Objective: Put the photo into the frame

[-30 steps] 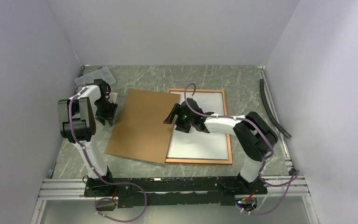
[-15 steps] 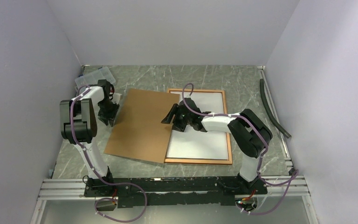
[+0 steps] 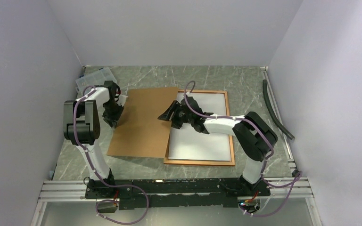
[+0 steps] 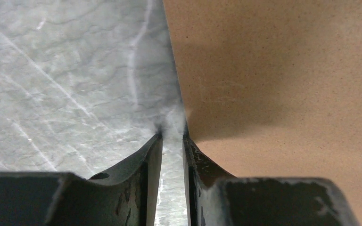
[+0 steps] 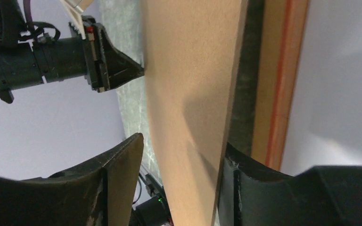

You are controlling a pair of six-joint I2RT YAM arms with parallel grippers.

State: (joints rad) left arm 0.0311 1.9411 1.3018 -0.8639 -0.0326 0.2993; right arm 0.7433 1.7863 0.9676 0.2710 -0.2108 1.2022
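White arms (image 3: 92,141), black joints, purple cables (image 3: 122,188)

Backing board (image 3: 143,122) left of the frame (image 3: 199,162), its right edge overlapping the frame's left side

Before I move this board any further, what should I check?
1. Backing board clear of the frame: not ok, its right edge overlaps the frame's left side.
2. Right gripper on the board: ok, the board's right edge sits between its fingers.
3. Left gripper on the board's left edge: cannot tell, the edge meets the fingertips with a narrow gap showing.
4. Photo located: cannot tell, only a white sheet shows inside the frame.
5. Frame flat on the table: ok.
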